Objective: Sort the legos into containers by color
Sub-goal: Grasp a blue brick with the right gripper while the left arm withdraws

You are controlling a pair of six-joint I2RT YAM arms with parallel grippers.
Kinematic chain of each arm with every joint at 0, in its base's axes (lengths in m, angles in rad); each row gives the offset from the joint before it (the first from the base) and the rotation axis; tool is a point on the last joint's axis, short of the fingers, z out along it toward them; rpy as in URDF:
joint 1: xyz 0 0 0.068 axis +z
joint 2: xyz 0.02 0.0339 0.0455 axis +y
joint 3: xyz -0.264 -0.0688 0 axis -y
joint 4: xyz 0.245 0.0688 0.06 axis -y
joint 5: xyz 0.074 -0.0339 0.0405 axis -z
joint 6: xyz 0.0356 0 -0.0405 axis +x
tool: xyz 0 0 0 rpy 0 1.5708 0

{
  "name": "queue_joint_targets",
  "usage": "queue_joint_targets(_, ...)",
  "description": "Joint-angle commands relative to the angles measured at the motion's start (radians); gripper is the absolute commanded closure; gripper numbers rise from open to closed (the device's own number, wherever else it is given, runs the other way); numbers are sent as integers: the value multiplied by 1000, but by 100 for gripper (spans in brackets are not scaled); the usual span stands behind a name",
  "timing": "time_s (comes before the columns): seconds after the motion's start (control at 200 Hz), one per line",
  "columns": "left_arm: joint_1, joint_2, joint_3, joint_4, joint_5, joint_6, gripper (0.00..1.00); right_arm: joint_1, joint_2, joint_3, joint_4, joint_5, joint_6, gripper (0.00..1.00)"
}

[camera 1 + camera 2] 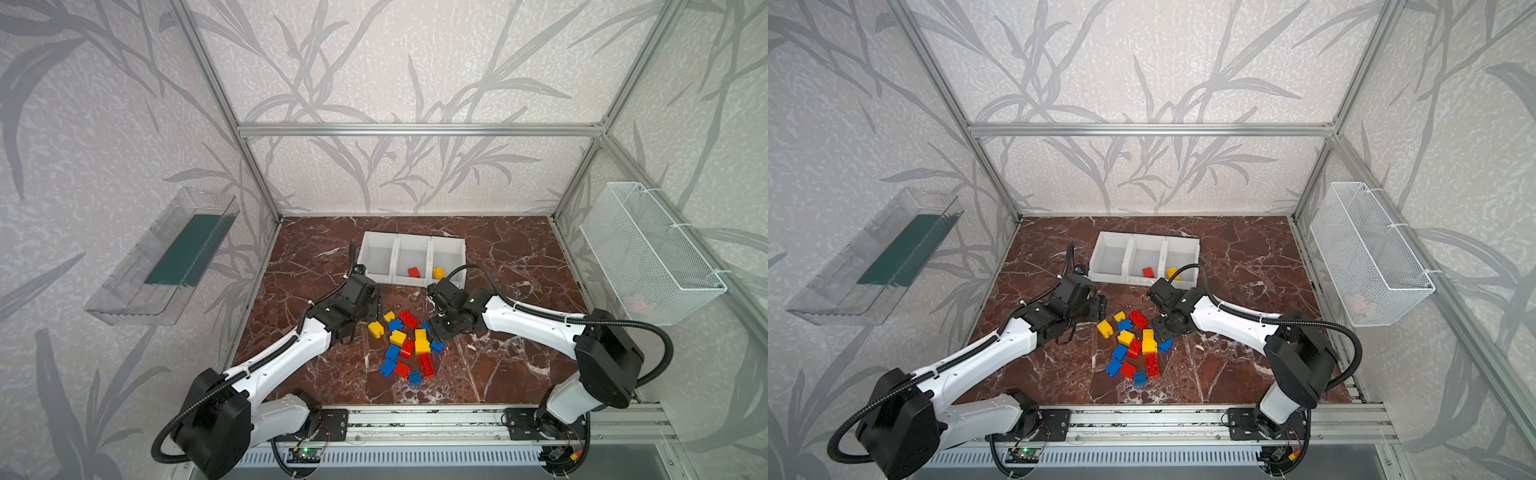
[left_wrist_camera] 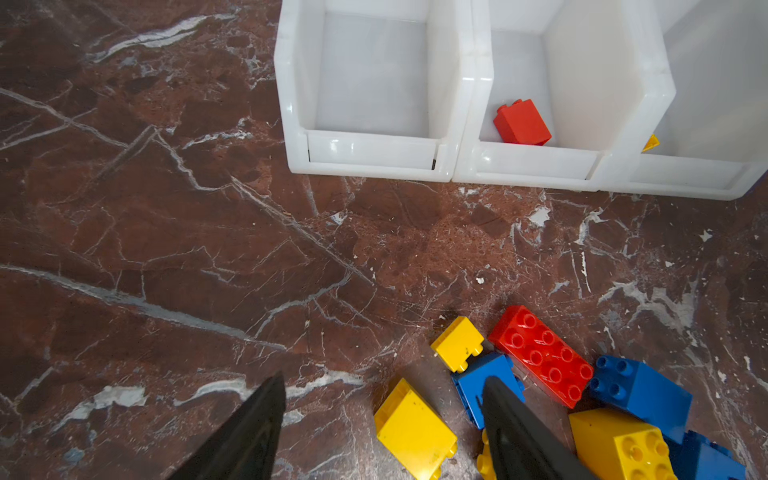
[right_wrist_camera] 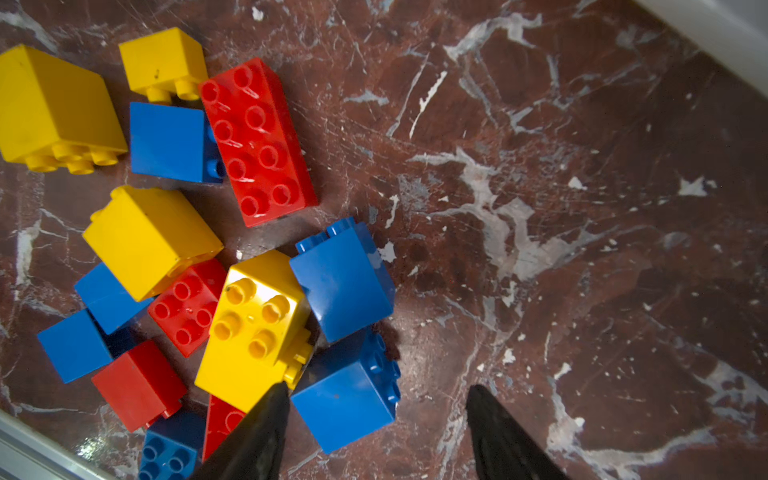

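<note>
Red-blue-yellow picking stage, barely begun: poised at the legos (image 1: 397, 337) (mid-frame) with left gripper (image 2: 383, 377) and right gripper (image 3: 378, 385) spread, empty; next, straddle one and clench.

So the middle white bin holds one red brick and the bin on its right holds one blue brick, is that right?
Not quite: the right-hand bin holds a yellow brick, not a blue one, as both top views show. The middle bin does hold one red brick.
</note>
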Motion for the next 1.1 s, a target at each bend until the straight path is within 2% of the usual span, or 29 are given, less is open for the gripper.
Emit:
queue_joint_targets(0.0, 5, -31, -17, 2, -32, -17, 22, 6, 34, 30, -7, -16, -28, 32)
queue_joint_targets(0.47, 5, -37, -23, 4, -20, -17, 21, 14, 195, 129, 8, 9, -32, 42)
queue_joint_targets(0.625, 5, -52, -33, 5, -18, -21, 21, 16, 230, 152, 10, 21, -34, 51)
queue_joint_targets(0.855, 5, -71, -45, 8, -21, -25, 21, 16, 224, 152, 11, 37, -28, 73)
queue_joint_targets(1.0, 5, -92, -51, 0, -30, -27, 20, 16, 197, 181, -12, 39, -47, 77)
queue_joint_targets(1.095, 6, -123, -65, -10, -53, -39, 19, 9, 188, 263, -49, 52, -95, 77)
